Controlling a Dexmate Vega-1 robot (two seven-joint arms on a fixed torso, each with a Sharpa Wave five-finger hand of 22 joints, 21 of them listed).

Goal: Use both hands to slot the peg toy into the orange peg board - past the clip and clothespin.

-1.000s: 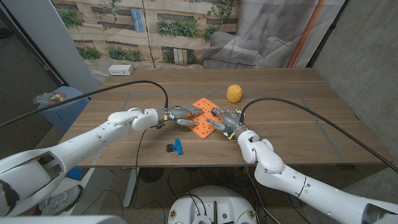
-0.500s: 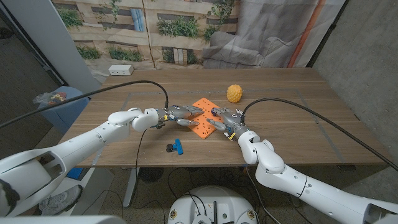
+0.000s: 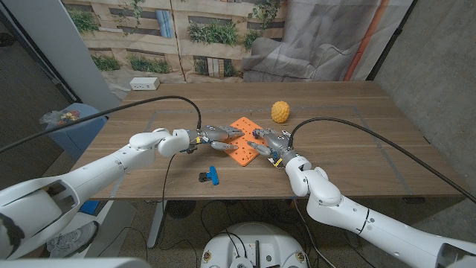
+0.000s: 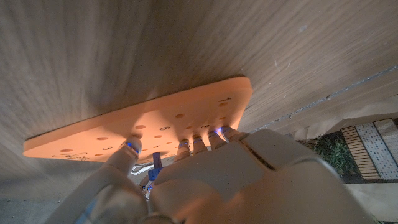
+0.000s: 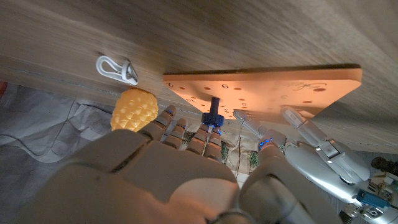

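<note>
The orange peg board [image 3: 239, 134] lies flat at the table's middle. My left hand [image 3: 216, 137] holds its left edge, fingertips [image 4: 202, 138] and thumb on the board [image 4: 155, 121]. My right hand [image 3: 269, 143] reaches over the board's right edge. In the right wrist view a dark blue peg toy [image 5: 214, 113] stands upright on the board [image 5: 280, 84], its top end between my right hand's fingertips [image 5: 205, 134]. The peg [image 4: 156, 167] also peeks between the left hand's thumb and fingers.
A yellow knobbly toy [image 3: 280, 112] sits just beyond the board, with a white clip [image 5: 115, 67] near it. A blue and black clothespin [image 3: 210, 176] lies near the front edge. A white box [image 3: 144, 83] stands at the far left.
</note>
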